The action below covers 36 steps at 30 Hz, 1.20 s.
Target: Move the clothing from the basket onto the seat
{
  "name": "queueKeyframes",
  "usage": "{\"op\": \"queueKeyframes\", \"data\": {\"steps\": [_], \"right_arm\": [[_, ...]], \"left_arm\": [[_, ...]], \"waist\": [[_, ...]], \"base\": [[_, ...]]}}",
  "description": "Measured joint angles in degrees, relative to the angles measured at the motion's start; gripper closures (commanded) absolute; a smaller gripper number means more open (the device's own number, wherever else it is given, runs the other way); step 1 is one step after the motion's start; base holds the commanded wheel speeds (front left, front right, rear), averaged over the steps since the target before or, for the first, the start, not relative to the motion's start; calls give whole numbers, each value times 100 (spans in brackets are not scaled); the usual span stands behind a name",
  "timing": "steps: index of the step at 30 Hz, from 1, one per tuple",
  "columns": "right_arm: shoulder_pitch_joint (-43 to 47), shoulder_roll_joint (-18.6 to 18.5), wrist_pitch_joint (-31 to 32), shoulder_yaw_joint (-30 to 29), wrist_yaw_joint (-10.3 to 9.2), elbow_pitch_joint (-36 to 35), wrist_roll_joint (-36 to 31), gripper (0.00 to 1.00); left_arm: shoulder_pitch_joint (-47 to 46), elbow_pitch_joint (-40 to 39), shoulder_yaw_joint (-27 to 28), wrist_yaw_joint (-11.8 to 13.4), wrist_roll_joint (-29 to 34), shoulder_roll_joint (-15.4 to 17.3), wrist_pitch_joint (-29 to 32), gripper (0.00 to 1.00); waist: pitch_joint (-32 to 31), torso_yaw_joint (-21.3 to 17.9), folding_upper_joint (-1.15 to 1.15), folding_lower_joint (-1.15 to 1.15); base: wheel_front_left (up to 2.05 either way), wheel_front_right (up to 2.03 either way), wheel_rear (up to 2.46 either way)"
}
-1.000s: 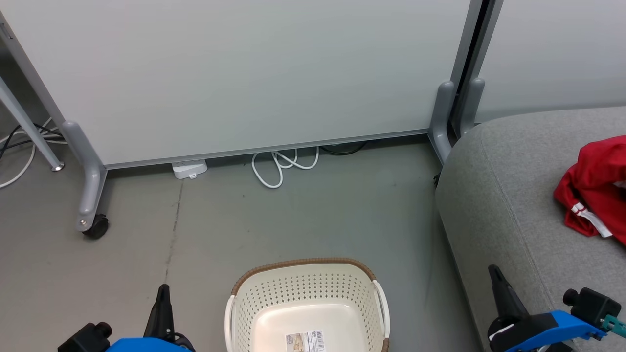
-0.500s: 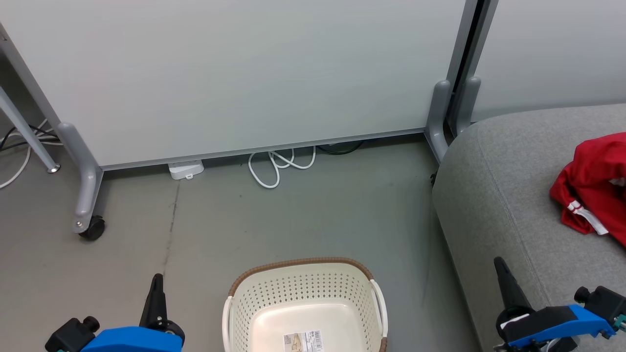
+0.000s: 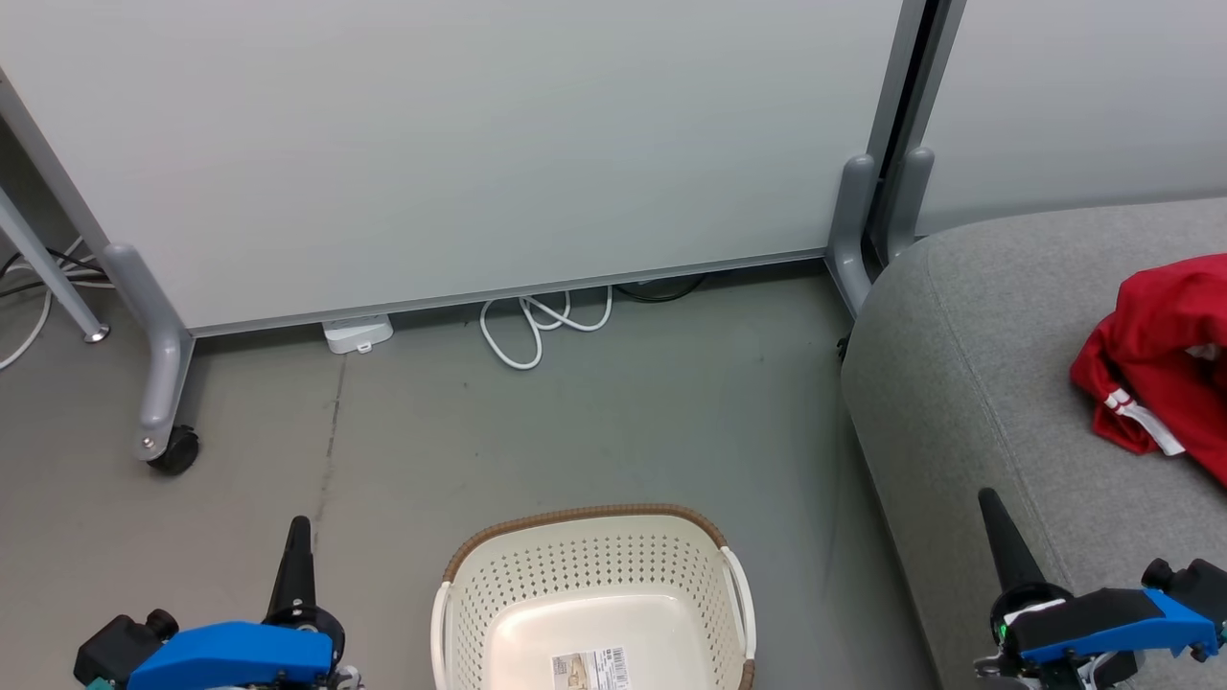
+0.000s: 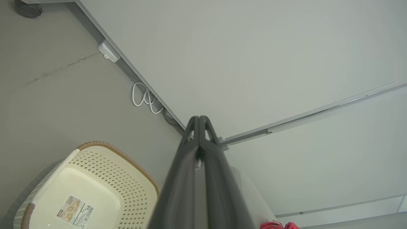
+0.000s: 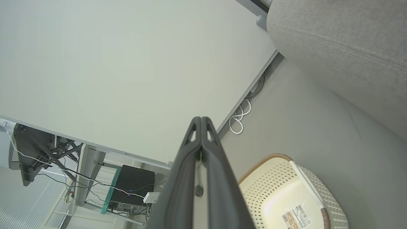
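**Clothing** [image 3: 1155, 369]: a bright red heap with white trim lies on the seat [image 3: 968, 383], at the far right of the head view and partly cut by the picture's edge. Whether the heap is one garment or two cannot be told. It is well apart from the basket [image 3: 587, 516] and touches neither gripper.

**Basket:** it stands on the floor [image 3: 575, 422], near and centre, left of the seat. Its bottom is bare save for a paper label [image 3: 594, 668]. Both wrist views show the same pale interior with no red fabric in it. The nearest strip of the basket is cut off in the head view.

**Left gripper** [image 3: 297, 525]: near, left of the basket, jaws pressed together and holding nothing.

**Right gripper** [image 3: 987, 498]: near right, seen against the seat's left flank, jaws likewise closed and empty.

**Assessment:** the transfer appears not yet done as far as can be seen. Moving the red heap into the basket is still outstanding, subject to the unseen strip of basket and the cropped part of the heap.
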Motion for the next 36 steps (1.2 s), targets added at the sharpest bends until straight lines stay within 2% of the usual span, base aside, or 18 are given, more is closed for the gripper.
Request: {"op": "queueKeyframes", "data": {"steps": [36], "right_arm": [[-162,5,276,-172,0,-164,1796,100]], "left_arm": [[-255,-267,270,0,-1681,1,477,100]], "waist": [[18,-133,0,0]], "base": [[0,0,0]]}}
